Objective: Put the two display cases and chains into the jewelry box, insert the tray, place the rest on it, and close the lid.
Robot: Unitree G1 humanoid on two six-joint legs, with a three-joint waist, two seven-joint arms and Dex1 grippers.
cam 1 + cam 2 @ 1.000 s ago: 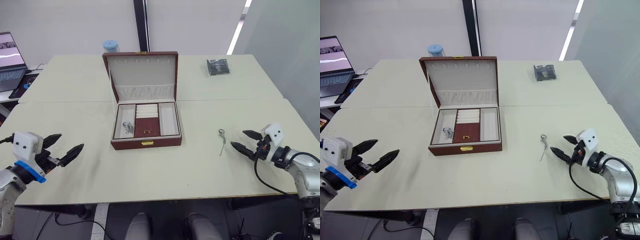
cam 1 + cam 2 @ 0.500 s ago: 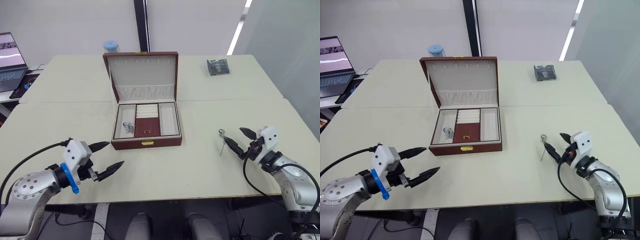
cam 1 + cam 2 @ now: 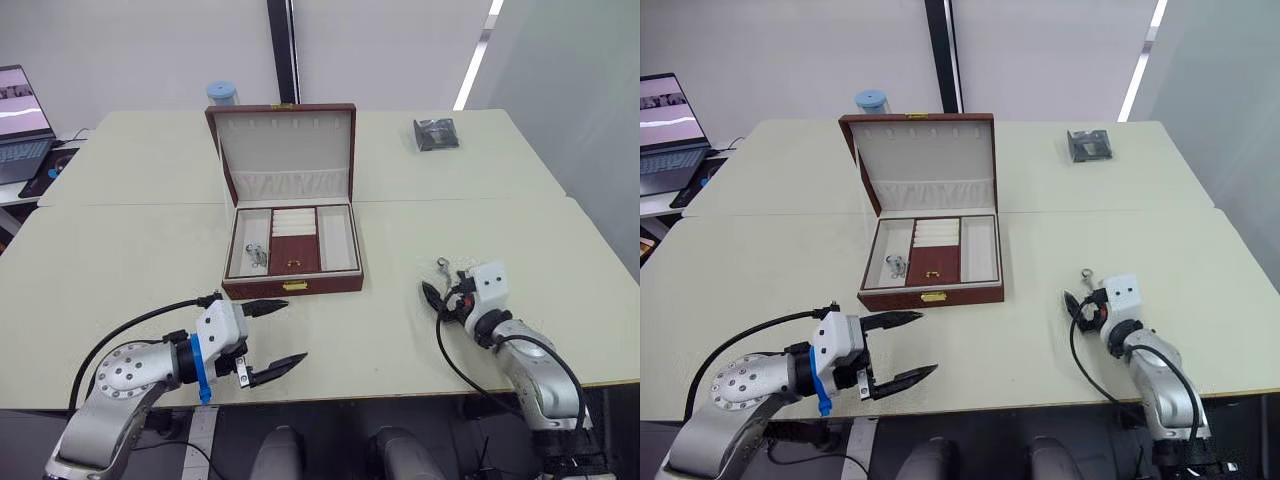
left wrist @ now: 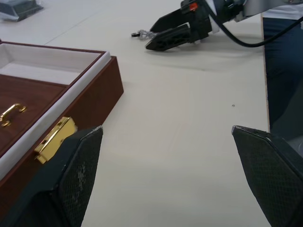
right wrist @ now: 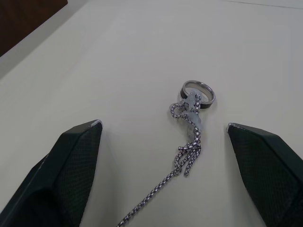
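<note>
Place: an office-like test room or lab.
Tables: plain cream tables (image 3: pixel 150 240) pushed together edge to edge, their seams showing across the surface.
Walls: bare white wall (image 3: pixel 400 50) behind, split by a dark vertical strip (image 3: pixel 282 45); a grey partition (image 3: pixel 580 90) at the right with a lit strip (image 3: pixel 478 55) along its edge.
Laptop: an open laptop (image 3: pixel 22 120) on a side desk past the left edge.
Cabling: black cables (image 3: pixel 130 325) trailing over the near edge.
</note>
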